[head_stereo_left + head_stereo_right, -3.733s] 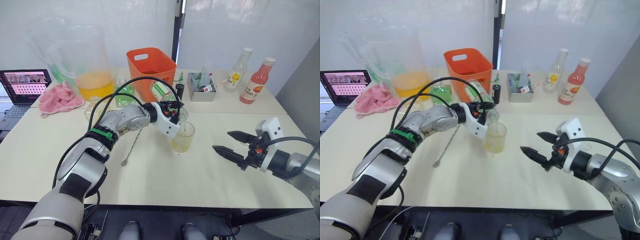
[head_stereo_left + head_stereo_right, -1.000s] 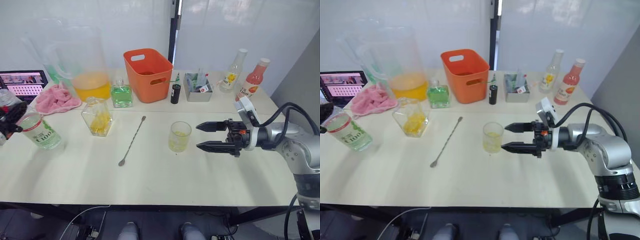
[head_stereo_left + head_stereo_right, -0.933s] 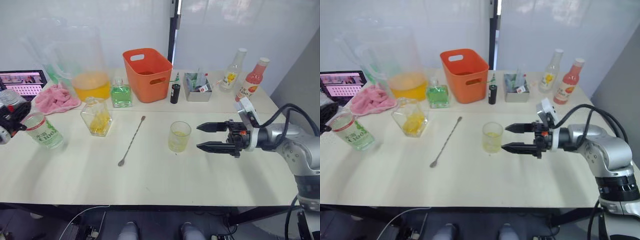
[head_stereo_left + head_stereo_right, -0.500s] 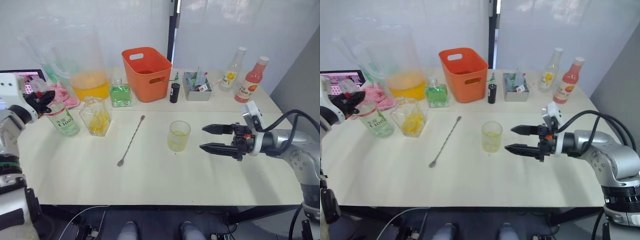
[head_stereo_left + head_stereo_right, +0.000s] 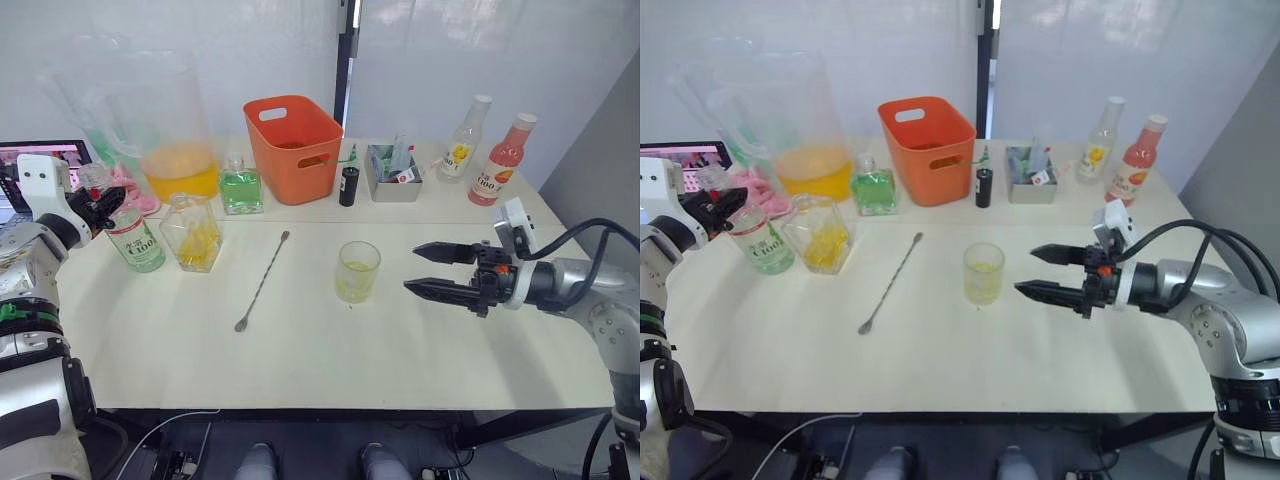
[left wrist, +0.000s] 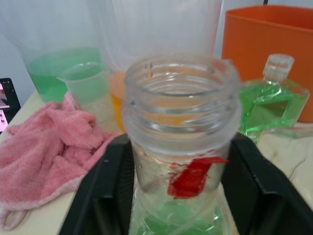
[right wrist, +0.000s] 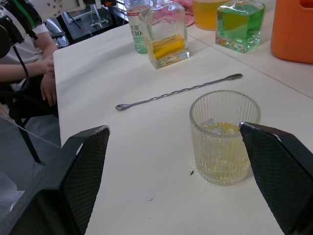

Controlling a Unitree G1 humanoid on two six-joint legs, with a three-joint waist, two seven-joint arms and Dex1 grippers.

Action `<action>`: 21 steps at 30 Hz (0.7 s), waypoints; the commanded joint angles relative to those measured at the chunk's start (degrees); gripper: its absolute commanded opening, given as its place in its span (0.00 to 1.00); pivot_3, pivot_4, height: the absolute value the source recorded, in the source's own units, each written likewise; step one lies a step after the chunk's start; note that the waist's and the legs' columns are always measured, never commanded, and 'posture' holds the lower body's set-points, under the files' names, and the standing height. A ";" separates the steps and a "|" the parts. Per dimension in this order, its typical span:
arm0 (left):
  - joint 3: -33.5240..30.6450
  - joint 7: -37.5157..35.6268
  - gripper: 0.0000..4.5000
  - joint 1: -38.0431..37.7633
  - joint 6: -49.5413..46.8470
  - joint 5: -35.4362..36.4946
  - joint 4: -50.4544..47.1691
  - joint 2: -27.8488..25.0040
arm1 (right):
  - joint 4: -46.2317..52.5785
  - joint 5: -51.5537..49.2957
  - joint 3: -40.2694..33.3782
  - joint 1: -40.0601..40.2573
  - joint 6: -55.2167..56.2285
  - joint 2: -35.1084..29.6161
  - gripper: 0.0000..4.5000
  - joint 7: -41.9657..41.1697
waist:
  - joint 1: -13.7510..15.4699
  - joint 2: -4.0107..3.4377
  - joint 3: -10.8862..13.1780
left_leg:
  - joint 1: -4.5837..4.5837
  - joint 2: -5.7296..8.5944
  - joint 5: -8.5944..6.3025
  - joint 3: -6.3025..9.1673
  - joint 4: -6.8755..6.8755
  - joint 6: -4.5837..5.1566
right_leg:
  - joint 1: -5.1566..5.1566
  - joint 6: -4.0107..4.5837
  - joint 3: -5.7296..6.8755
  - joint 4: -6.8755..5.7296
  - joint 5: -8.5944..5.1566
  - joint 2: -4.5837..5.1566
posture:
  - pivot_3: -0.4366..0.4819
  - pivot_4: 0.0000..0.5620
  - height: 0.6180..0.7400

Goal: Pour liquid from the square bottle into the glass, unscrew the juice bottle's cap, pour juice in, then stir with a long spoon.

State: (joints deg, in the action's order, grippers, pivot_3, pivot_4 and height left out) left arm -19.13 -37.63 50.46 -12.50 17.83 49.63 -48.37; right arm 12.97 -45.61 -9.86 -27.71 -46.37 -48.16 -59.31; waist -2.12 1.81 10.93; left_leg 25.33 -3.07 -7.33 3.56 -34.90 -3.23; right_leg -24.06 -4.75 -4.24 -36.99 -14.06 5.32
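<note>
My left gripper point(image 5: 104, 201) is opening around the neck of the juice bottle point(image 5: 136, 240), whose mouth point(image 6: 181, 83) is open with no cap on it. The bottle stands nearly upright just left of the square bottle point(image 5: 196, 234), which holds yellow liquid. Mid-table stands the glass point(image 5: 357, 272) with pale yellow liquid in its bottom. The long spoon point(image 5: 264, 280) lies flat between the square bottle and the glass. To the right of the glass my right gripper point(image 5: 412, 268) hovers open and empty, a short gap away. The cap is out of view.
Along the back stand a big pitcher point(image 5: 172, 130) with orange liquid, a green square bottle point(image 5: 240, 188), an orange basket point(image 5: 296, 148), a grey tray point(image 5: 394, 166), a yellow-label bottle point(image 5: 462, 148) and a pink-red bottle point(image 5: 497, 164). A pink cloth point(image 6: 44, 147) and a laptop point(image 5: 30, 160) sit far left. A person point(image 7: 29, 61) sits on the near side of the table.
My left gripper has carried the juice bottle from pouring over the glass out to the far left, then back in beside the square bottle. The right gripper has drawn slightly away from the glass.
</note>
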 commanded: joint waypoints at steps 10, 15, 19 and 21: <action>-7.11 0.00 0.98 1.28 2.37 5.69 -10.96 -0.06 | -1.58 2.06 0.71 -3.11 1.98 0.48 1.00 0.20 | -0.03 0.02 0.00 | 0.05 0.00 0.00 0.01 0.02 0.00 | -0.03 -0.01 0.00 0.01 0.00 0.00 | 0.48 0.27 1.00; -9.00 -1.58 0.98 3.42 3.50 9.12 -19.53 -1.40 | -3.20 1.99 1.07 -4.88 2.04 0.51 1.00 -0.85 | -0.07 0.03 0.00 | 0.05 0.00 0.00 0.01 0.02 0.00 | -0.01 0.00 0.00 0.02 0.00 0.00 | 0.48 0.27 1.00; -8.14 -3.58 0.98 3.41 -4.64 14.09 -30.98 -2.74 | -3.47 1.31 0.75 -5.35 1.49 0.11 1.00 -1.85 | -0.11 0.03 0.01 | 0.05 0.00 0.00 0.01 0.01 0.00 | 0.00 -0.01 -0.01 0.02 0.00 0.01 | 0.48 0.27 1.00; -7.43 -4.92 0.98 1.26 -10.71 17.51 -37.48 -3.47 | -3.66 1.31 0.73 -5.53 1.48 -0.18 1.00 -2.50 | -0.18 0.03 0.01 | 0.05 0.00 0.00 0.01 0.01 0.00 | 0.01 -0.01 -0.01 0.02 0.00 0.01 | 0.48 0.27 1.00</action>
State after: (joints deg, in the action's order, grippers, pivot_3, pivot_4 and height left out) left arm -26.57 -41.25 52.09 -19.24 32.06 18.15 -50.45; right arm 8.77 -43.59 -7.54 -32.06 -45.56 -47.54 -61.07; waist -2.30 1.85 10.94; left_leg 25.39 -3.07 -7.33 3.57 -34.88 -3.23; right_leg -24.07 -4.76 -4.26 -36.97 -14.06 5.33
